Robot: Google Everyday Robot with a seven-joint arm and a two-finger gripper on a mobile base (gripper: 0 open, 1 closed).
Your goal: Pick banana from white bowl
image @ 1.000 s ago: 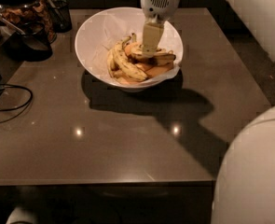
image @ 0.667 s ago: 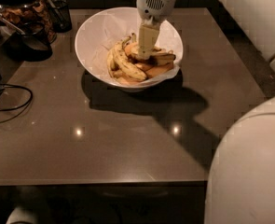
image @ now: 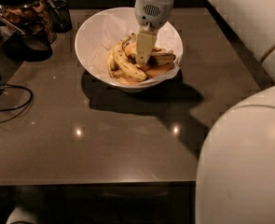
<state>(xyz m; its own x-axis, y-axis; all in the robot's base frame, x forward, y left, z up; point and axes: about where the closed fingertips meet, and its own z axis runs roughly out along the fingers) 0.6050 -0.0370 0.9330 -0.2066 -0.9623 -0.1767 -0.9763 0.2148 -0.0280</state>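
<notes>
**A:** Where was the gripper [image: 140, 59]?

**B:** Down inside the wide, deep white bowl [image: 96, 41], a little right of its middle. The pale tip was in among the fruit. The white arm housing with the small vent grille stood above it, over the bowl's far rim.

**A:** Was it open or closed?

**B:** I could not tell. Only one pale slab showed below the housing.

**A:** And the plump yellow banana with the brown bruising [image: 158, 69]?

**B:** It lay in the bowl's right half on top of the orange fruit, just beside the gripper's tip. I could not tell whether the two were touching.

**A:** Was there anything else in the bowl?

**B:** A longer, slimmer curved banana with dark spots [image: 125, 65] lay in the left half, close against the rest of the fruit.

**A:** What was around the bowl?

**B:** It stood on a dark brown glossy tabletop [image: 127, 139], towards the far edge. A dark glass jar of brownish snacks [image: 23, 8] stood to the bowl's left and further back. A black cable [image: 13, 104] looped well to its left and nearer the camera. The robot's rounded white body [image: 244, 162] filled the view on the near right of the bowl.
</notes>
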